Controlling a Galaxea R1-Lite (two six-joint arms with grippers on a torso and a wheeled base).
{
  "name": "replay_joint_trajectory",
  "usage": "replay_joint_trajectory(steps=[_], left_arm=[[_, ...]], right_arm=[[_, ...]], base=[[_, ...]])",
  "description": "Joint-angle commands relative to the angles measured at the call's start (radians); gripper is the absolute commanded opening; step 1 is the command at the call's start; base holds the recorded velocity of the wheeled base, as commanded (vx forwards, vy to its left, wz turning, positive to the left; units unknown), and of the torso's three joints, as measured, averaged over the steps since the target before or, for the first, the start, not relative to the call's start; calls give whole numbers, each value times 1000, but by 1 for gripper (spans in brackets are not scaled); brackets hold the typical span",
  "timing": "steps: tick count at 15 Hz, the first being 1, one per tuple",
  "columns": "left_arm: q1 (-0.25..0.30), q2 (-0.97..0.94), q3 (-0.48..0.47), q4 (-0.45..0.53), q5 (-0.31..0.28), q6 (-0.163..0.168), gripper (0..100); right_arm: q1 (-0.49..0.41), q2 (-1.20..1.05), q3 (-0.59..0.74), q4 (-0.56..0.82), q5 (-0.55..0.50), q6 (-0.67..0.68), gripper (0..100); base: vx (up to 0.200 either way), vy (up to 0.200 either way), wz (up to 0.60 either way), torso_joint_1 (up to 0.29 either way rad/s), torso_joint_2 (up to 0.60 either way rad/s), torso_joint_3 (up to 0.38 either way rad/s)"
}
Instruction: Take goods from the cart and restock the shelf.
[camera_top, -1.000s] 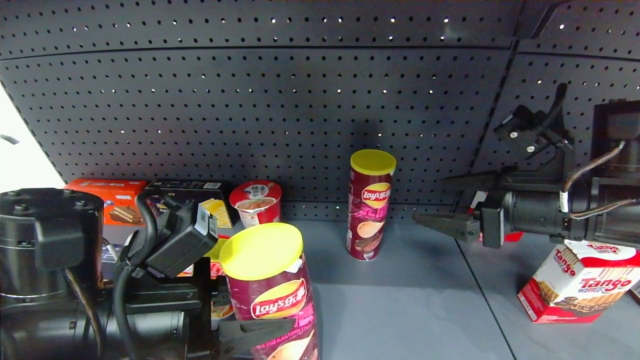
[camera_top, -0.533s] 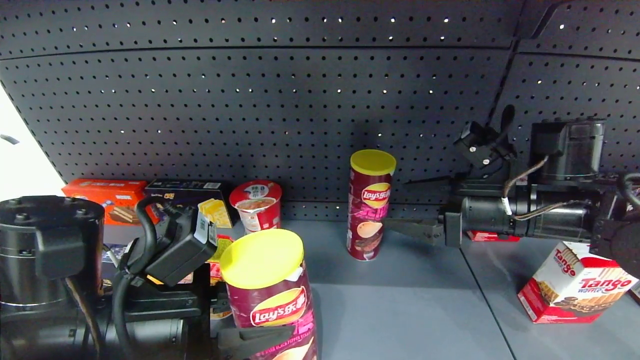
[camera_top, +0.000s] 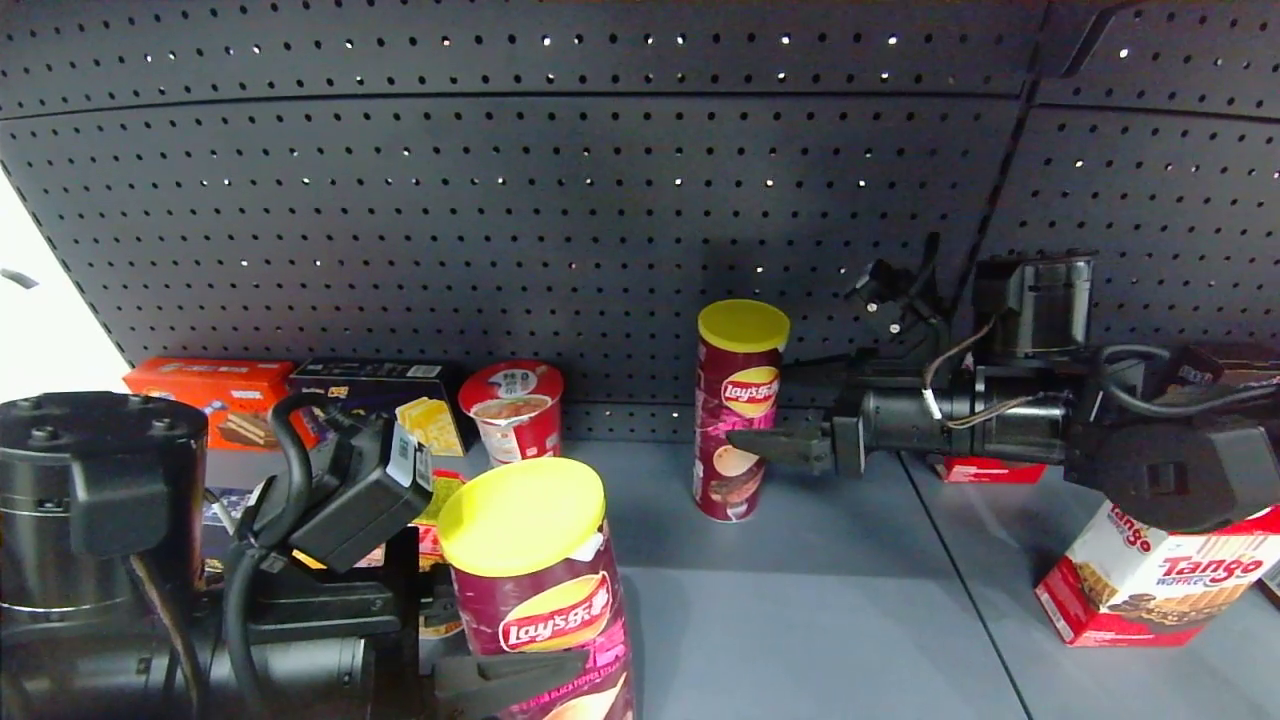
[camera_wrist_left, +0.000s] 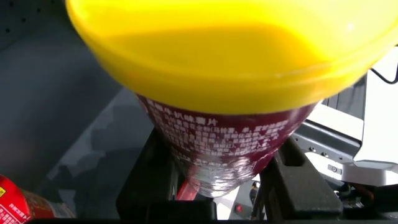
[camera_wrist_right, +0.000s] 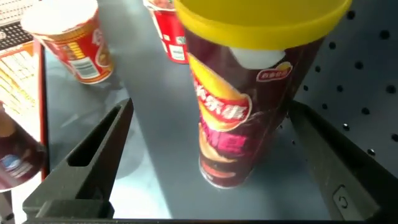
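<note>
Chip can (camera_wrist_right: 239, 118) stands upright, the right pincer (camera_wrist_right: 210, 111) spread around it.

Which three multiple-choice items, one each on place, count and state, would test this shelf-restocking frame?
1. Where is the standing chip can?
A. Between the fingers of the right gripper
B. Inside a basket
C. On the floor

2. How many yellow lids show in the head view?
A. One
B. Two
C. Four

3. What state is the left gripper in?
A. Open and empty
B. Shut on the held chip can
C. Shut on a spoon

Answers:
1 A: the right wrist view shows one open finger on each side of the can, with gaps between.
2 B: each of the two cans carries one lid.
3 B: the left wrist view shows the fingers clamped on the can's lower body.
</note>
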Motion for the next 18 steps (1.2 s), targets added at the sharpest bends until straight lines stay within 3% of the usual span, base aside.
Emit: replay_joint_trajectory(steps=[1,18], left_arm=[[0,2,0,0,1,0,0],[-1,4,19,0,1,0,0]], right_arm=[[-1,44,-28,-2,0,-1,100],[-30,241,-85,-80,47,-5,100]], base=[[0,0,0,0,0,0],[0,0,0,0,0,0]])
